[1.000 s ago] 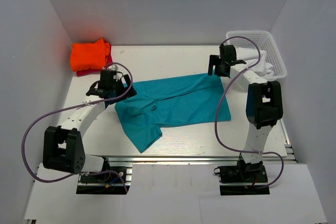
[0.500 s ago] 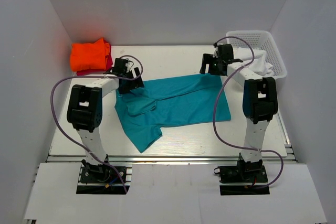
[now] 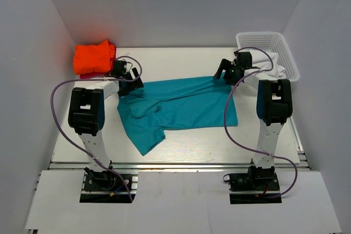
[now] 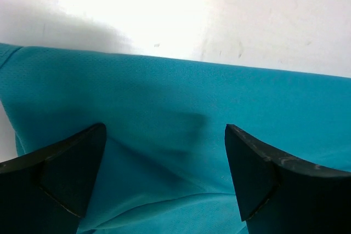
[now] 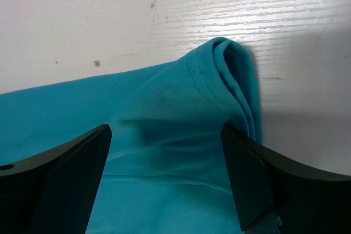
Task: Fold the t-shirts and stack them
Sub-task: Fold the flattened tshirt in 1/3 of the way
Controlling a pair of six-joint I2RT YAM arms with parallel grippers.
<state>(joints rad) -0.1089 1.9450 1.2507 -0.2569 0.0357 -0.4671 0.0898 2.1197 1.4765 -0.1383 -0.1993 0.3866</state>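
The teal-blue t-shirt (image 3: 181, 105) lies spread across the middle of the table, partly folded, one sleeve toward the front. My left gripper (image 3: 125, 79) is open, jaws wide, low over the shirt's far left edge; teal cloth (image 4: 175, 130) fills the gap between its fingers. My right gripper (image 3: 226, 75) is open at the shirt's far right corner, its jaws either side of the folded hem corner (image 5: 219, 80). The orange t-shirt (image 3: 94, 56) sits folded at the back left on top of the red t-shirt (image 3: 113, 58), of which only an edge shows.
A white plastic basket (image 3: 269, 53) with white cloth inside stands at the back right, close behind my right arm. White walls enclose the table on three sides. Purple cables loop from both arms.
Both grippers have come down onto the shirt's far edge, the left one shifting toward the back. The shirt's far edge has shifted slightly.
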